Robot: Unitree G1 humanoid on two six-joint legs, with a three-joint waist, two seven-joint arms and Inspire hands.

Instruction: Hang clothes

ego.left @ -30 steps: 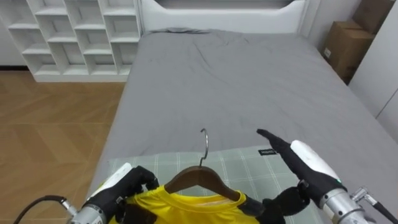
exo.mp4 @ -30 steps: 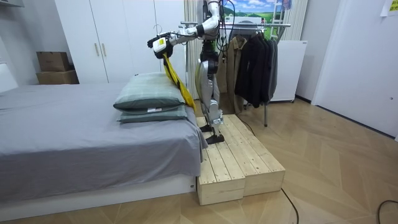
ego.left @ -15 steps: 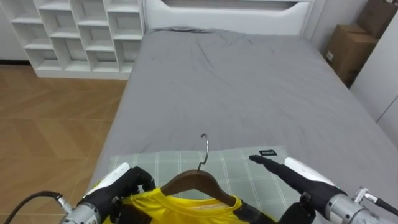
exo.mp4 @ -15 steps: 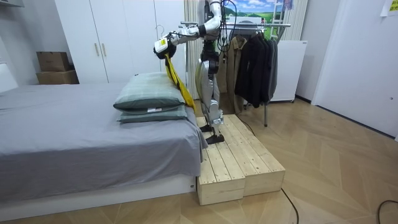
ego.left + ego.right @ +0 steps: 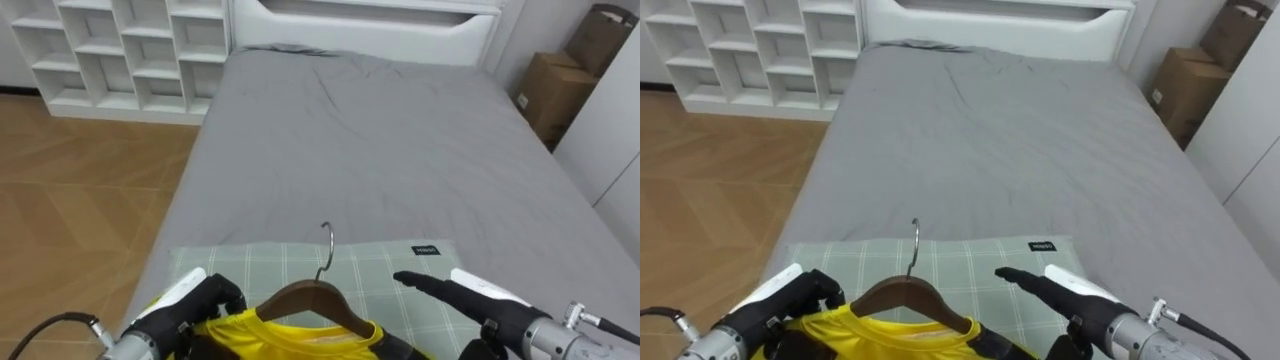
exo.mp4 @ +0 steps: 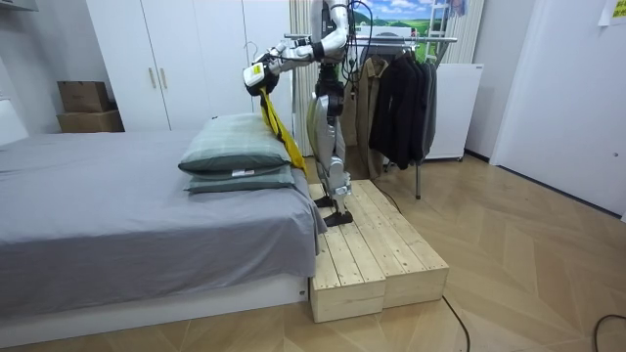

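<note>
A yellow shirt (image 5: 285,338) hangs on a wooden hanger (image 5: 310,298) with a metal hook (image 5: 327,245), held up close in front of me over the pillows. My left hand (image 5: 195,305) is at the hanger's left end, its fingers curled round the cloth there. My right hand (image 5: 475,298) reaches in from the lower right beside the hanger's right end, and only its lower part is cut off by the picture's edge. In the room view I stand on a wooden platform (image 6: 367,249) by the bed's foot, with the yellow shirt (image 6: 277,122) dangling from my raised hands.
Two green checked pillows (image 5: 400,265) lie under the hanger on the grey bed (image 5: 370,140). Behind me a clothes rack (image 6: 401,44) holds dark garments (image 6: 403,98). White shelves (image 5: 110,50) stand far left, and a cardboard box (image 5: 555,95) far right.
My right hand has dropped lower and drawn back toward me. The hanger and shirt have sunk slightly in the eye view. My left hand keeps its hold.
</note>
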